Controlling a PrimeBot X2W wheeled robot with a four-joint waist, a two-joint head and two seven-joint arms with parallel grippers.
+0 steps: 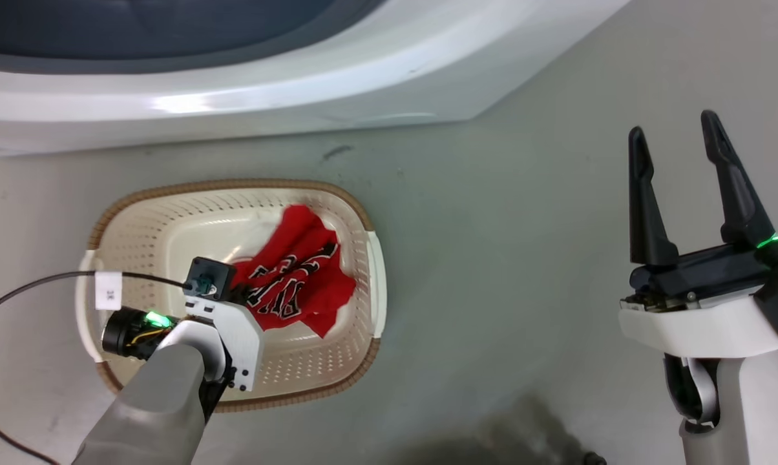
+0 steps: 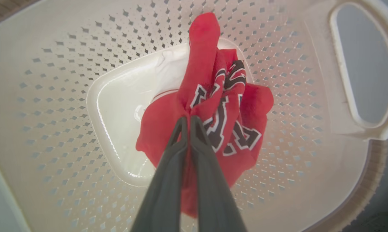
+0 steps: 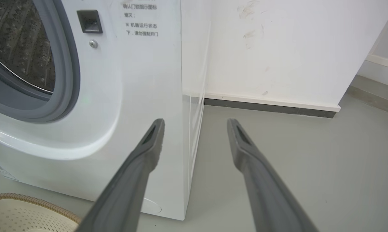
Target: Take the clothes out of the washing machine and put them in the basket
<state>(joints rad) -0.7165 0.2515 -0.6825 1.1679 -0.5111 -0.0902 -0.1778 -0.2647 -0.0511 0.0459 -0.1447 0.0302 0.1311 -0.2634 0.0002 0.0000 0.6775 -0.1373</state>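
Left gripper [image 2: 189,120]: fingers pinched tight on a bunched fold of the red garment [image 2: 219,106], which lies directly beyond them, draped inside the basket [image 2: 68,80]. Right gripper [image 1: 673,126]: fingers spread wide, empty, and this arm is off to the right of the basket.

A smooth grey floor [image 1: 492,271] carries a large white washing machine [image 1: 234,110]. A cream perforated basket [image 1: 247,183] with a brown rim stands on the floor just in front of the washing machine, not touching it. A small dark scuff [image 1: 337,152] marks the floor between them. Beside the washing machine, the floor meets a white wall [image 3: 277,48].
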